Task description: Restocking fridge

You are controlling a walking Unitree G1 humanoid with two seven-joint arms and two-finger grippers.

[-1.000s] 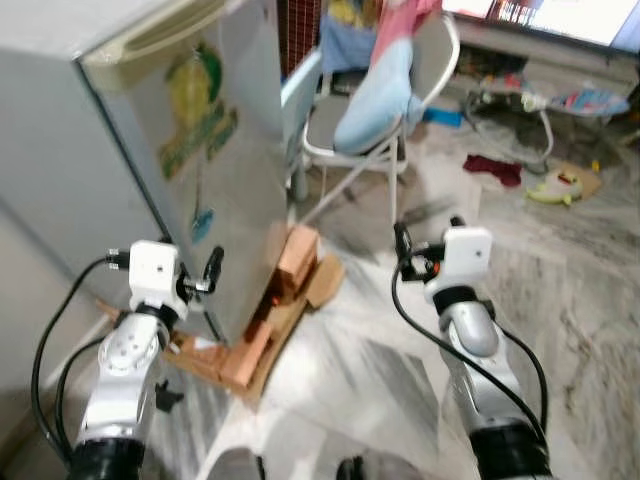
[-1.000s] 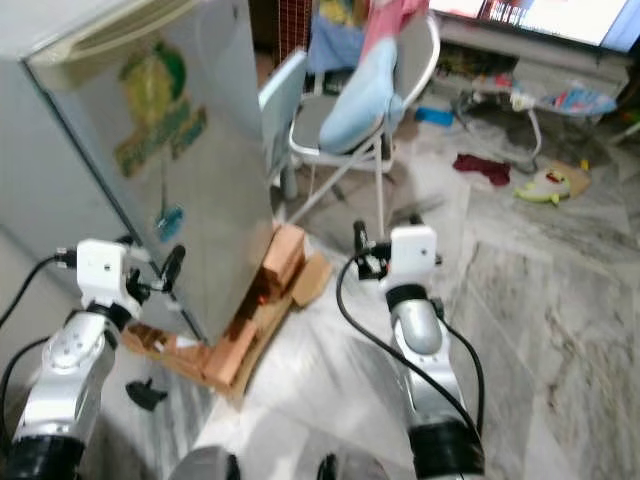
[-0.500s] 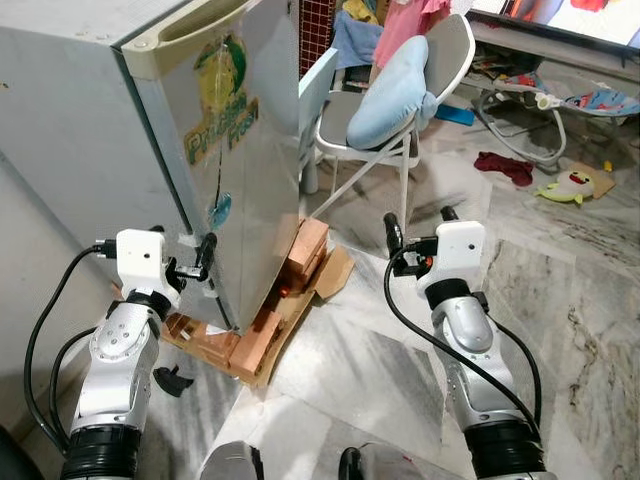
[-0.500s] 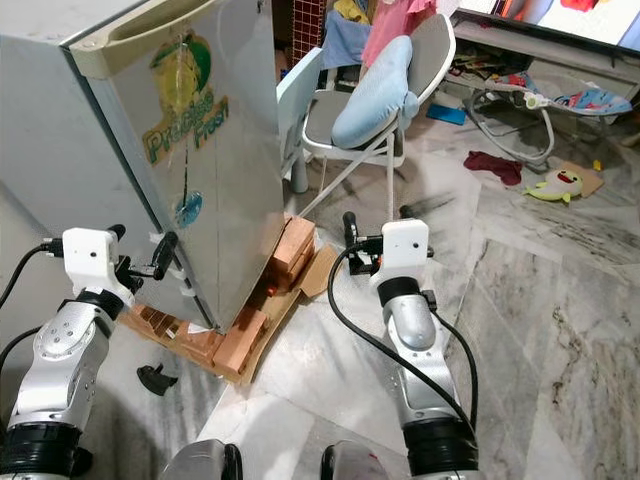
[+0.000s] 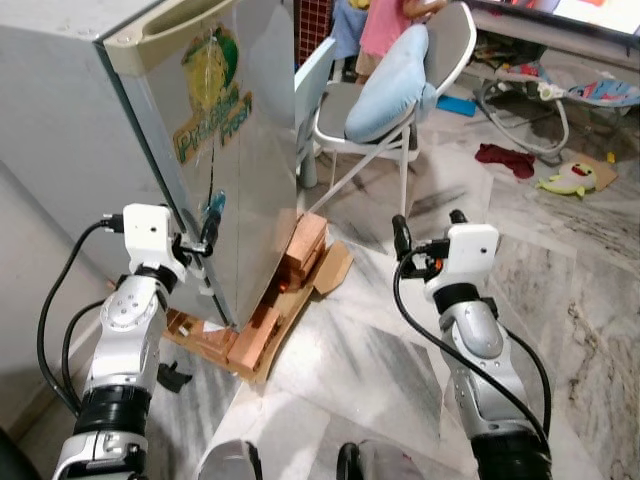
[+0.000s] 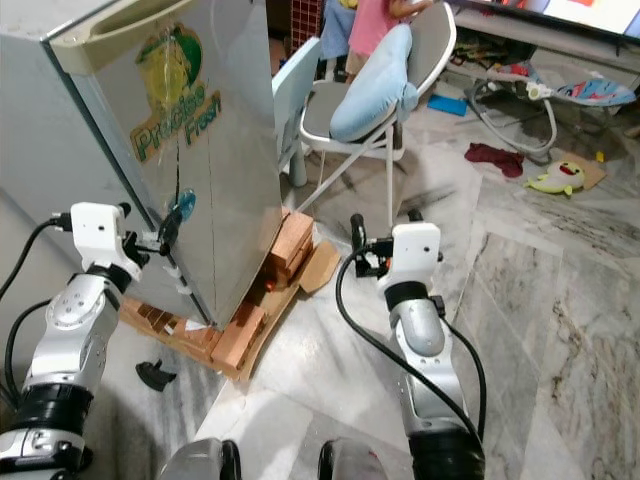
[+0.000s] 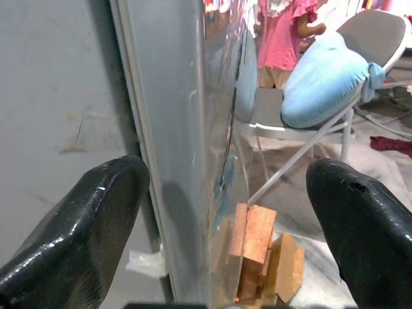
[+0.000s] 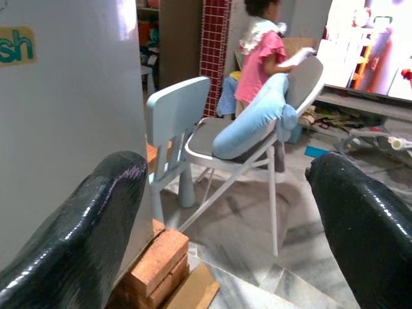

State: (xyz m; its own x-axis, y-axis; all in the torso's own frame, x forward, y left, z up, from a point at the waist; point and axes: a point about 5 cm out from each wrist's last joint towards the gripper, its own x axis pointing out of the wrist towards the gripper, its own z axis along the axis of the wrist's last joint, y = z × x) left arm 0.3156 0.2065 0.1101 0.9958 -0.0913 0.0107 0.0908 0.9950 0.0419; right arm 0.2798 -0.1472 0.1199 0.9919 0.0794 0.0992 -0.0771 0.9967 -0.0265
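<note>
Left wrist view: left gripper (image 7: 219, 212) is spread wide, straddling the front corner edge of the fridge (image 7: 167, 129), one finger on the side-wall side, the other on the door side. Nothing gripped. Fridge door (image 5: 225, 150) is shut, so my read is we're at the door-opening step, with no stock item in either claw.

Next move, as I judge it: get a finger into the door seam or up to the recessed handle (image 5: 165, 30) along the top of the door, then pull. Current height is low on the door edge (far from that handle, so leverage looks poor).

Right gripper (image 5: 428, 225) is held out over the marble floor (image 5: 380, 340), fingers apart, empty, facing the chair.

Obstacles: fridge sits on bricks (image 5: 300, 250) and cardboard (image 5: 330, 270), so a hard tug could rock it. Folding chair (image 5: 400, 90) with a blue cushion (image 5: 390, 85) stands near the door's swing path. A person in pink (image 8: 261, 58) is behind the chair. Toys and cloth lie further off on the floor.
</note>
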